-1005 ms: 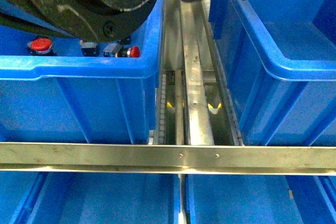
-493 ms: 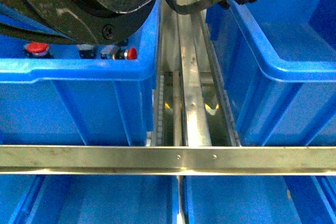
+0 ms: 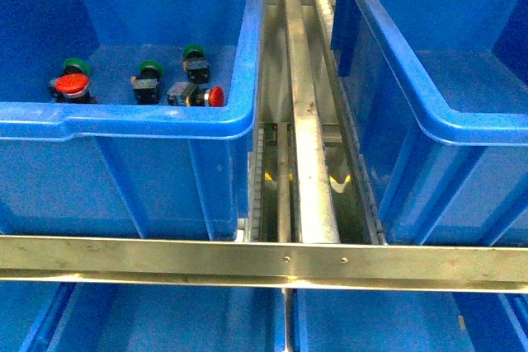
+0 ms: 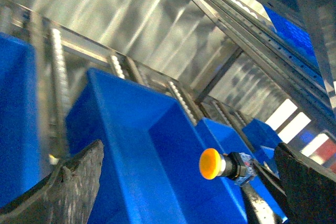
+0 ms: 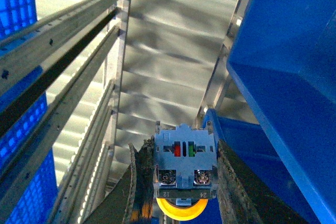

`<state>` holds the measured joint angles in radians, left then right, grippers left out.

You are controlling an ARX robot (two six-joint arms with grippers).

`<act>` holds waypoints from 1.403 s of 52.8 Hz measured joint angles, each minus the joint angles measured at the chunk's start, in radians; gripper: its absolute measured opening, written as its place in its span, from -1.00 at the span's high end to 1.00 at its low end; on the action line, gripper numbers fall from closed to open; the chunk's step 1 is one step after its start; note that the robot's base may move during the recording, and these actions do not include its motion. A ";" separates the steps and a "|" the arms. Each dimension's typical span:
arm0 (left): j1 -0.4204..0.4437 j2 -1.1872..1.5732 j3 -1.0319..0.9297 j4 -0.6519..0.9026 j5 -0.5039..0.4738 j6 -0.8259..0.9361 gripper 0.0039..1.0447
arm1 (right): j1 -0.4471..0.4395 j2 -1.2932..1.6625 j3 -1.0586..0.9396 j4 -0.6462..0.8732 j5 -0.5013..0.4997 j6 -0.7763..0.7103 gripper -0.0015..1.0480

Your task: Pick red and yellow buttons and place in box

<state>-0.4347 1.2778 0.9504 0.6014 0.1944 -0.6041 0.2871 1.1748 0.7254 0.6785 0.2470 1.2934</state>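
My right gripper [image 5: 182, 153] is shut on the yellow button [image 5: 184, 174], with the grey body between the pads and the yellow cap below. The same button [image 4: 214, 163] shows in the left wrist view, held in the air over a blue bin [image 4: 157, 150]. My left gripper [image 4: 189, 182] is open and empty, its fingers [image 4: 71, 187] wide apart. Neither arm shows in the front view. Two red buttons [image 3: 72, 84] [image 3: 212, 96] lie in the left blue bin [image 3: 124, 125].
Three green-capped switches [image 3: 150, 69] lie beside the red ones in the left bin. A second blue bin [image 3: 445, 121] stands at the right. Metal roller rails [image 3: 309, 154] run between the bins and a steel crossbar [image 3: 264, 261] spans the front.
The black arm that covered the top left of the front view has moved out of it. The left bin's buttons now show in full.
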 joint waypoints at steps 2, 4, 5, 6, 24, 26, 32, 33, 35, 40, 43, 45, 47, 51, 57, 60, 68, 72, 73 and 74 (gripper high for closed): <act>0.031 -0.047 -0.034 -0.016 0.013 0.009 -0.85 | 0.008 0.002 -0.001 -0.001 0.005 -0.010 0.52; 0.083 -0.126 -0.092 -0.038 0.031 0.018 -0.85 | 0.016 0.002 -0.002 -0.009 0.017 -0.018 0.52; 0.115 -0.174 -0.124 -0.056 0.046 0.022 -0.85 | 0.020 0.002 -0.002 -0.013 0.022 -0.025 0.52; 0.136 -0.206 -0.146 -0.070 0.053 0.025 -0.85 | 0.026 0.002 -0.002 -0.017 0.030 -0.031 0.52; 0.417 -0.971 -0.541 -0.708 -0.206 0.503 -0.10 | 0.156 -0.018 -0.033 -0.045 0.168 -0.190 0.52; 0.427 -1.054 -0.621 -0.678 -0.205 0.540 0.11 | 0.169 -0.021 -0.035 -0.046 0.192 -0.207 0.52; 0.430 -1.157 -0.811 -0.635 -0.195 0.579 0.63 | 0.224 -0.027 -0.042 -0.051 0.252 -0.257 0.52; 0.430 -1.162 -0.826 -0.634 -0.195 0.583 0.73 | 0.230 -0.027 -0.043 -0.052 0.259 -0.267 0.52; 0.430 -1.170 -0.838 -0.631 -0.195 0.586 0.90 | 0.248 -0.027 -0.048 -0.052 0.292 -0.297 0.52; 0.430 -1.191 -0.844 -0.620 -0.195 0.590 0.96 | 0.298 -0.023 -0.062 -0.029 0.337 -0.356 0.52; 0.430 -1.198 -0.851 -0.618 -0.195 0.590 0.96 | 0.322 -0.019 -0.073 -0.003 0.359 -0.386 0.52; 0.430 -1.202 -0.859 -0.618 -0.195 0.591 0.96 | 0.340 -0.015 -0.080 0.011 0.375 -0.412 0.52; 0.430 -1.205 -0.865 -0.618 -0.195 0.591 0.96 | 0.353 -0.010 -0.086 0.021 0.385 -0.424 0.52; 0.430 -1.211 -0.875 -0.616 -0.195 0.592 0.96 | 0.381 0.003 -0.099 0.038 0.409 -0.457 0.52; 0.430 -1.224 -0.890 -0.614 -0.195 0.593 0.96 | 0.415 0.016 -0.117 0.067 0.458 -0.507 0.52; 0.430 -1.228 -0.893 -0.613 -0.195 0.593 0.96 | 0.425 0.016 -0.117 0.078 0.475 -0.531 0.52; 0.430 -1.255 -0.928 -0.606 -0.195 0.593 0.96 | 0.433 0.016 -0.117 0.092 0.494 -0.561 0.52; 0.430 -1.260 -0.929 -0.606 -0.195 0.594 0.96 | 0.433 0.016 -0.117 0.091 0.503 -0.561 0.52; 0.430 -1.260 -0.929 -0.606 -0.196 0.592 0.95 | 0.433 0.016 -0.117 0.091 0.503 -0.561 0.52; 0.430 -1.262 -0.929 -0.605 -0.195 0.594 0.88 | 0.433 0.016 -0.117 0.091 0.505 -0.561 0.52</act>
<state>-0.0044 0.0154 0.0219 -0.0040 -0.0006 -0.0105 0.7200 1.1912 0.6079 0.7696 0.7521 0.7326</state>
